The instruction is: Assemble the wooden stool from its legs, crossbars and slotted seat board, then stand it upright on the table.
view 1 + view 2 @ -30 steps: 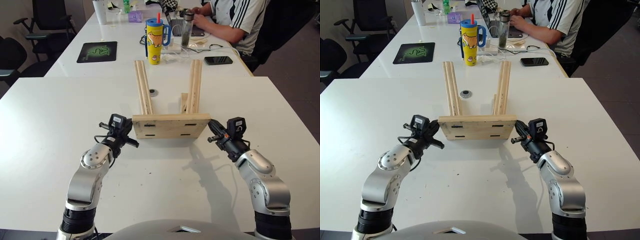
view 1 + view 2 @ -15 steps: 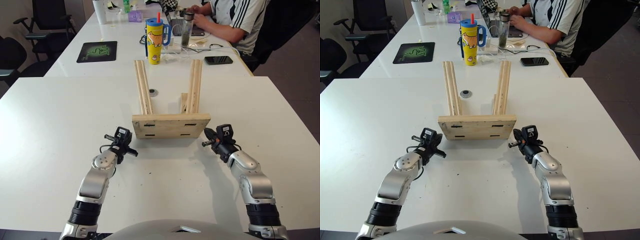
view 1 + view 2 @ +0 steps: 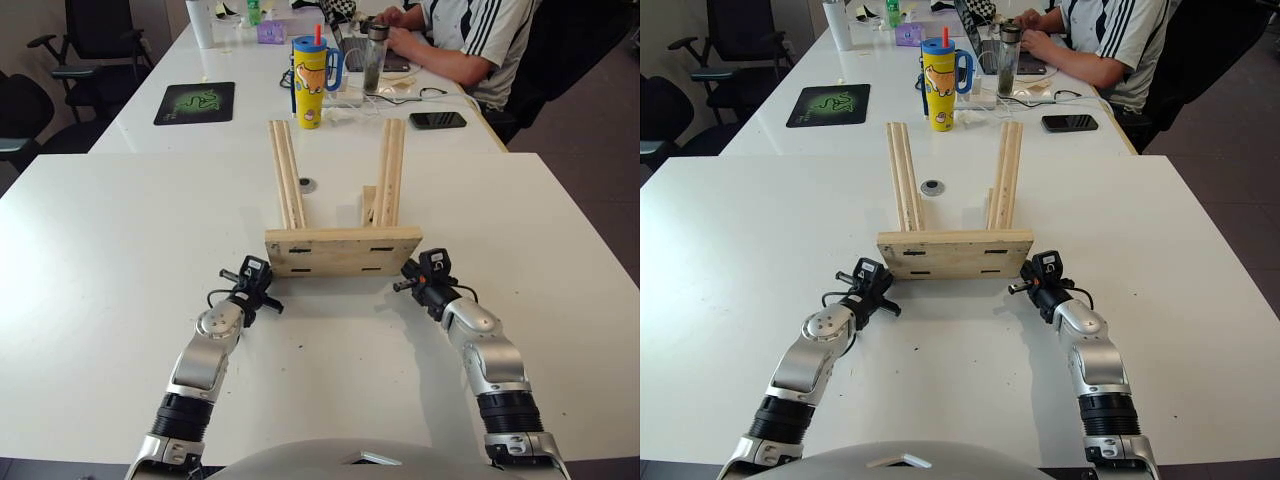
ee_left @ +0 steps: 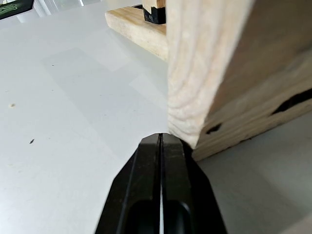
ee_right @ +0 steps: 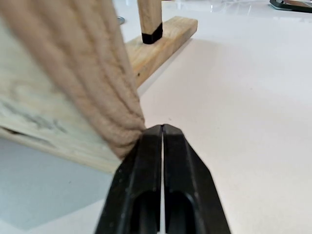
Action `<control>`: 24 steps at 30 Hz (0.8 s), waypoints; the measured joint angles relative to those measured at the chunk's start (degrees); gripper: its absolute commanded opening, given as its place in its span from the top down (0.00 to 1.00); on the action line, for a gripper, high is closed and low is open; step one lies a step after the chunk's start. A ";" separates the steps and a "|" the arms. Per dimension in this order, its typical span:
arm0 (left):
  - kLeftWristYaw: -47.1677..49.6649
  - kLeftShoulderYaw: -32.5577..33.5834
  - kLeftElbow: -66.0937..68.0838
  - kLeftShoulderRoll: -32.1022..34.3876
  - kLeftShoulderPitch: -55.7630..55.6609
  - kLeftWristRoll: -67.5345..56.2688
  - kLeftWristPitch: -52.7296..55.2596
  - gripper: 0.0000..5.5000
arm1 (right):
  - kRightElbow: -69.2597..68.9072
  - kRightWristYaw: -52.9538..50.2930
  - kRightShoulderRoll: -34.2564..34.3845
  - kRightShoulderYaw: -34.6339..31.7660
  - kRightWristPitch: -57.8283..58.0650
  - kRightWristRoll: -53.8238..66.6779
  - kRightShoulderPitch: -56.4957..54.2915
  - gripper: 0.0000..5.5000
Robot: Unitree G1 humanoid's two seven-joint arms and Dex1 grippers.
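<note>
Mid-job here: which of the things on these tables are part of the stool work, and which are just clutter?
Job: slotted seat board, legs, left gripper and right gripper, both shut beside the board's ends.
Lying about: yellow tumbler, mouse pad, phone, bottle, all on the far table.

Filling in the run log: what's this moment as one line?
stool: assembled, on side on table | left gripper: shut, tip at seat board corner | right gripper: shut, tip at opposite corner | upright: not yet

Stool (image 3: 343,251) on table (image 3: 100,250), cup (image 3: 311,82) behind
</note>
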 measured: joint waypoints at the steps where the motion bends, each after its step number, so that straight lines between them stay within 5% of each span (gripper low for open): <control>1: -0.02 0.00 0.05 -0.04 0.00 -0.01 -0.10 1.00 | 0.00 0.01 0.01 0.10 -0.03 -0.01 0.00 1.00; 24: -1.15 0.41 -12.03 4.03 -0.85 0.04 7.22 1.00 | -12.26 3.30 -2.79 -0.59 2.93 2.29 -1.05 1.00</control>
